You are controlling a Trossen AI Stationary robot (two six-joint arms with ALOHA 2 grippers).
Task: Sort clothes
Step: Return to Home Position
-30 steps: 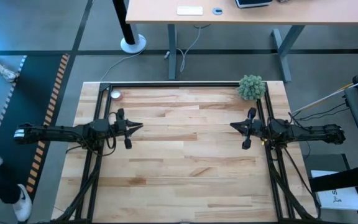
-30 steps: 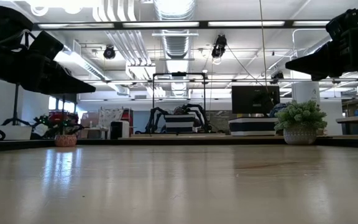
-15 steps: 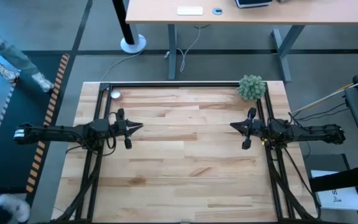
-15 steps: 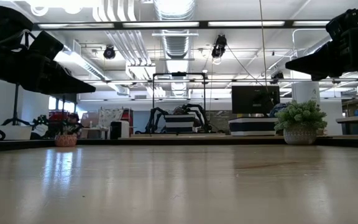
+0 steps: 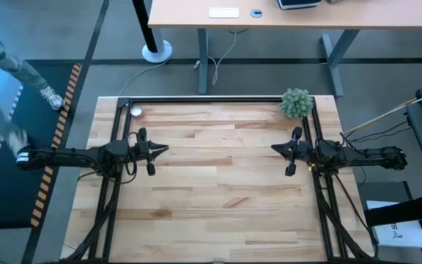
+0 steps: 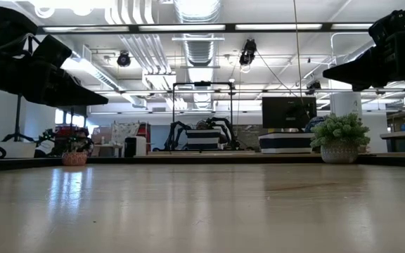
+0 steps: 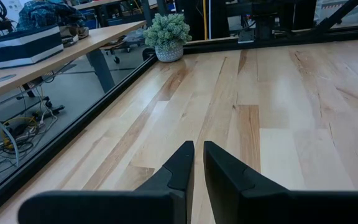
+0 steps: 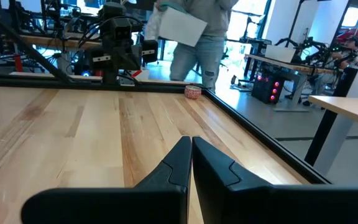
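no clothes on the wooden table in any view. left gripper hovers over the table's left side, fingers nearly together, a thin gap between them, holding nothing. right gripper hovers over the right side, fingers pressed together, empty. small potted plant at the far right corner. person stands beyond the table's left edge.

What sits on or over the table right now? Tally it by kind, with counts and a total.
Clothes: 0
Potted plant: 1
Small round object near the far left corner: 1
Grippers: 2, the left gripper and the right gripper, both empty
Total: 4
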